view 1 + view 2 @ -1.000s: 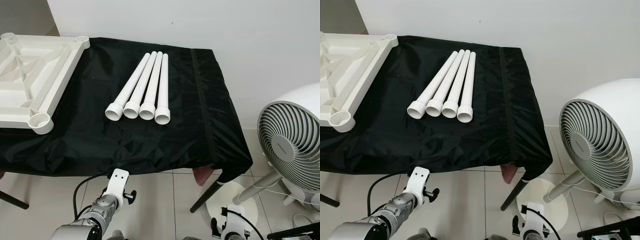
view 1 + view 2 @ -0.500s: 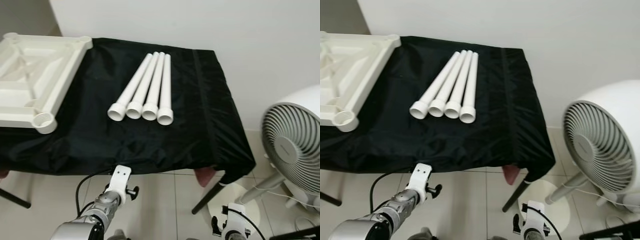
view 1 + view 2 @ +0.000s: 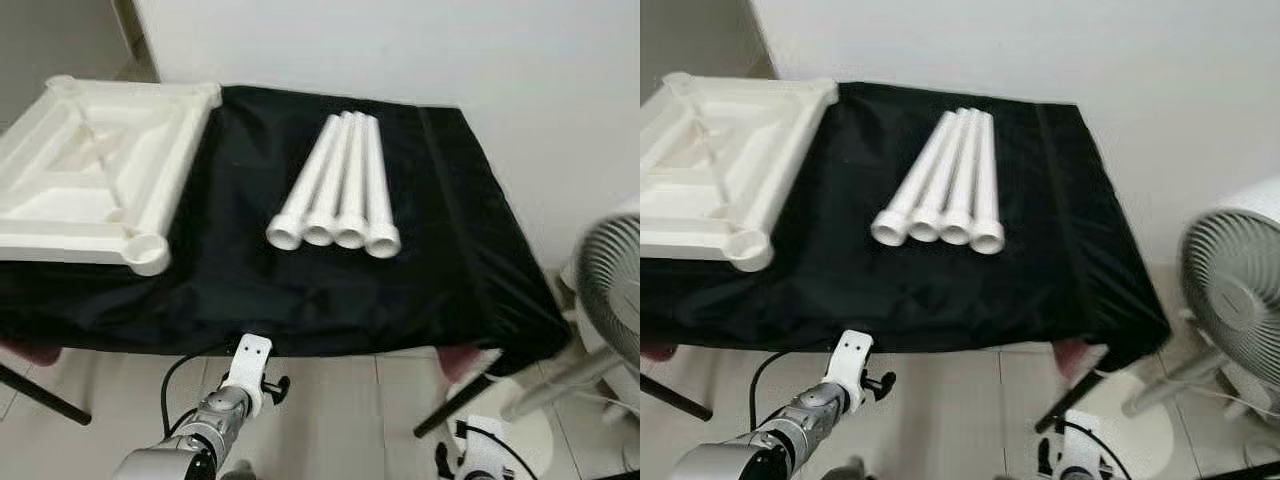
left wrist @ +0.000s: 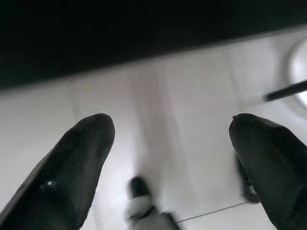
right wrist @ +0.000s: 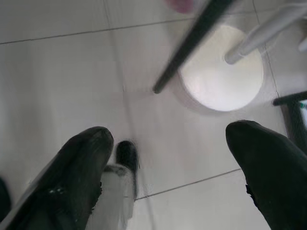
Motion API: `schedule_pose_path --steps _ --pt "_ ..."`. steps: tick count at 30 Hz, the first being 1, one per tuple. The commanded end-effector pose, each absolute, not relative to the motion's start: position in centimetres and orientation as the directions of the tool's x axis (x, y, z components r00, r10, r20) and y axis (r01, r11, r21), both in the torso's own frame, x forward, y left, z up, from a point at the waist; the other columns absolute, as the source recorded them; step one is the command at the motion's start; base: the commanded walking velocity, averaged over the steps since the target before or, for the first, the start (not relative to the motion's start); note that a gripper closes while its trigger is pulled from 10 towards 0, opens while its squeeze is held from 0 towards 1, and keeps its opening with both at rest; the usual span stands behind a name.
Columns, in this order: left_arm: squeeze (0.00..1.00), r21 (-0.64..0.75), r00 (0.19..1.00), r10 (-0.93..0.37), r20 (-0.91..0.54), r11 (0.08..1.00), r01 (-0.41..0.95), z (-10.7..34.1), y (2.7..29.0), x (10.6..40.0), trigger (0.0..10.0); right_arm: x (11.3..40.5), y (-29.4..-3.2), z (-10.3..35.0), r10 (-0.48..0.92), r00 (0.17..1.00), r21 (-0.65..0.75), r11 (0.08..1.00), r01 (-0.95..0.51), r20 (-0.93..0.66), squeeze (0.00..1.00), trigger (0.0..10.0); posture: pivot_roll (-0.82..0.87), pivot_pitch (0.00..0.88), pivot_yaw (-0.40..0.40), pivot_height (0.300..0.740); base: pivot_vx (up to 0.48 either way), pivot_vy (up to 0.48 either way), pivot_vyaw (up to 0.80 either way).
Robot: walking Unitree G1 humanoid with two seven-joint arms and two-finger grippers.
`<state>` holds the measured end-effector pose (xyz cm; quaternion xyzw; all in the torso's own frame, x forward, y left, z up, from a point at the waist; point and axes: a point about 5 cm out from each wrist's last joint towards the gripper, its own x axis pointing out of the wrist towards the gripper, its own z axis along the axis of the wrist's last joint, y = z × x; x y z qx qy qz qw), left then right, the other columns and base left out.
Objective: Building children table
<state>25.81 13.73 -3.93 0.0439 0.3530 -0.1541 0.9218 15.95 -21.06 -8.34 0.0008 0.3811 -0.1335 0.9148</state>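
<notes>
Grippers hang low over the tiled floor (image 5: 62,72), nearest the camera: the left gripper (image 4: 170,143) and the right gripper (image 5: 168,158) both have their fingers spread wide, holding nothing. Beyond them stands a table under a black cloth (image 3: 230,290). On it, four white table legs (image 3: 340,185) lie side by side, touching. Farther left rests the upturned white tabletop (image 3: 100,180). A white fan (image 3: 1240,290) stands at right.
</notes>
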Motion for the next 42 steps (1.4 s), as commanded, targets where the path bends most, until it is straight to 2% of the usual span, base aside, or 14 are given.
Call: schedule_pose_path --steps 1,9,20,27,28,29,30,31,32,33,37,39,41,42 --pt "0.0 -0.032 0.696 -0.251 -0.672 0.95 0.311 -4.2 13.8 25.5 10.0 15.6 -20.5 -8.6 -0.223 0.664 -0.093 0.97 0.227 -0.714 0.0 10.0 0.03 0.0 -0.035 0.74 0.0 0.476 0.0" --pt "0.0 -0.029 0.697 -0.249 -0.672 0.95 0.312 -4.2 14.0 25.5 10.0 15.6 -20.5 -8.6 -0.22 0.666 -0.095 0.971 0.218 -0.713 0.0 10.0 0.03 0.0 -0.033 0.74 0.0 0.42 0.0" --pt "0.0 -0.005 0.694 -0.318 -0.646 0.911 0.413 -3.9 14.2 25.4 10.0 16.3 -20.7 -8.0 -0.214 0.715 -0.086 0.974 0.21 -0.665 0.0 10.0 0.02 0.0 -0.014 0.74 0.0 0.0 0.0" --pt "0.0 -0.039 0.683 -0.379 -0.625 0.888 0.457 -3.8 14.5 25.2 10.0 16.2 -20.5 -8.0 -0.198 0.735 -0.069 0.977 0.202 -0.649 0.0 10.0 0.02 0.007 -0.009 0.74 0.0 0.0 0.0" --pt "0.71 -0.035 0.678 -0.389 -0.623 0.88 0.473 -3.8 14.5 25.1 10.0 16.2 -20.4 -7.9 -0.184 0.743 -0.056 0.979 0.194 -0.643 0.28 10.0 0.02 0.007 -0.009 0.74 0.0 0.0 0.0" --pt "0.71 -0.035 0.678 -0.389 -0.623 0.88 0.473 -3.8 14.5 25.1 10.0 16.2 -20.4 -7.9 -0.184 0.743 -0.056 0.979 0.194 -0.643 0.28 10.0 0.02 0.007 -0.009 0.74 0.0 0.0 0.0" --pt "1.0 -0.057 0.666 -0.44 -0.602 0.856 0.514 -3.6 14.5 25.1 10.0 16.3 -20.3 -7.8 -0.159 0.763 -0.046 0.985 0.168 -0.627 1.0 10.0 0.02 0.014 -0.008 0.74 0.0 0.0 0.0" --pt "1.0 -0.08 0.63 -0.54 -0.558 0.791 0.606 -3.2 14.3 24.9 10.0 16.3 -20.1 -7.6 -0.128 0.785 -0.045 0.991 0.126 -0.606 1.0 10.0 0.02 0.018 -0.01 0.74 0.0 0.0 0.0" --pt "1.0 -0.08 0.63 -0.54 -0.558 0.791 0.606 -3.2 14.3 24.9 10.0 16.3 -20.1 -7.6 -0.128 0.785 -0.045 0.991 0.126 -0.606 1.0 10.0 0.02 0.018 -0.01 0.74 0.0 0.0 0.0" --pt "0.01 -0.088 0.603 -0.588 -0.539 0.751 0.654 -3.0 14.4 24.8 10.0 16.4 -20.1 -7.4 -0.101 0.802 -0.029 0.994 0.104 -0.589 0.0 10.0 0.02 0.028 -0.011 0.74 0.0 0.0 0.0" --pt "0.0 -0.061 0.556 -0.654 -0.513 0.674 0.736 -2.6 14.6 24.5 10.0 16.6 -20.1 -7.0 -0.06 0.832 -0.013 0.998 0.064 -0.551 0.0 10.0 0.02 0.031 -0.011 0.74 0.0 0.0 0.0" --pt "0.0 -0.038 0.515 -0.685 -0.515 0.619 0.785 -2.5 14.9 24.2 10.0 16.6 -20.3 -6.7 -0.026 0.846 -0.018 1.0 0.02 -0.533 0.0 10.0 0.03 0.035 -0.013 0.74 0.0 0.0 0.0" --pt "0.0 -0.01 0.442 -0.731 -0.521 0.523 0.853 -2.2 15.6 23.6 10.0 16.5 -20.4 -6.4 0.045 0.861 -0.025 0.997 -0.068 -0.507 0.0 10.0 0.02 0.039 -0.013 0.74 0.0 0.0 0.0" --pt "0.0 -0.01 0.442 -0.731 -0.521 0.523 0.853 -2.2 15.6 23.6 10.0 16.5 -20.4 -6.4 0.045 0.861 -0.025 0.997 -0.068 -0.507 0.0 10.0 0.02 0.039 -0.013 0.74 0.0 0.0 0.0"
